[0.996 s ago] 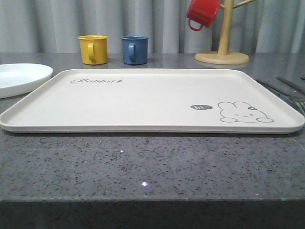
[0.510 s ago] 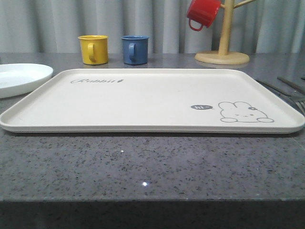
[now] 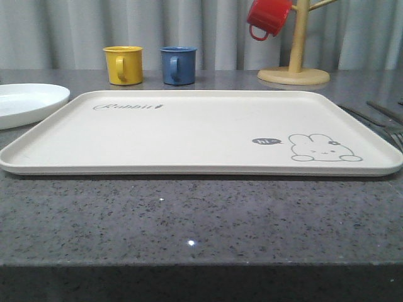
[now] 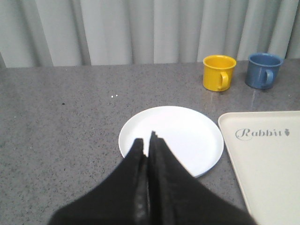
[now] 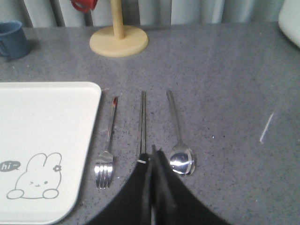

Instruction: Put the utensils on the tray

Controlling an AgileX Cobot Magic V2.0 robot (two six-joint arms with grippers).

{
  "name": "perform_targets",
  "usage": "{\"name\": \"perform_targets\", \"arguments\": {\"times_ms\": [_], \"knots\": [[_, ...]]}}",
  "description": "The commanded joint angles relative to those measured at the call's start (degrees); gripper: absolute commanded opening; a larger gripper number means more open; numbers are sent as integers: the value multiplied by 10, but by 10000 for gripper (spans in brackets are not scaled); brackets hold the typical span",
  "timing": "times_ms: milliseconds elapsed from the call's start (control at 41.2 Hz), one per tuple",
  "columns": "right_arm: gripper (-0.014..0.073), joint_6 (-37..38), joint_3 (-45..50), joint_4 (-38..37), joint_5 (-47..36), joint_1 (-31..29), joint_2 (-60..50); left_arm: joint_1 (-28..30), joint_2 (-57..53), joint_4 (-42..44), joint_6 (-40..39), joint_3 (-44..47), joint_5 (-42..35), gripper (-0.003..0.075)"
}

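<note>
Nothing on the cream rabbit tray [image 3: 201, 135] yet; opening step. Right gripper [image 5: 152, 154] clenched, empty, poised over the chopsticks [image 5: 142, 122], fork [image 5: 107, 154] and spoon [image 5: 180, 157] flanking. Left gripper [image 4: 149, 140] clenched, empty, above the white plate [image 4: 187, 136]. Next, probably: part jaws, descend, pinch.

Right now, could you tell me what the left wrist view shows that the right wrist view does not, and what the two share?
Left wrist view alone: the white plate lying on the counter beside the tray's corner, the yellow mug, and the "Rabbit" script, with the left gripper shut above the plate's near edge.

Right wrist view alone: the fork, chopsticks and spoon side by side on the counter next to the tray, the wooden mug stand, the rabbit drawing, and the right gripper shut.

Both: the tray, blue mug, grey counter and curtain.
</note>
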Motion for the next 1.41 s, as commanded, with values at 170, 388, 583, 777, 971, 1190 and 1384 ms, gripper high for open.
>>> {"name": "perform_targets", "arguments": {"times_ms": [170,388,583,777,971,1190,1384], "knots": [[-67,-1,-19,-7,-28,-3,62,-3,55,2,-5,-19,-41,-18],[165,-46,-19,-7,-25,-3,73,-3,80,2,-5,-19,-41,50],[456,-53,-19,-7,-26,-3,73,-3,101,3,-5,-19,-42,413],[455,-53,-19,-7,-23,-3,73,-3,141,19,-5,-40,16,494],[455,-53,-19,-7,-23,-3,73,-3,234,51,-5,-106,135,494],[455,-53,-19,-7,-24,-3,73,13,340,51,-5,-160,172,494],[455,-53,-19,-7,-24,-3,73,114,425,-81,85,-210,148,494]]}}
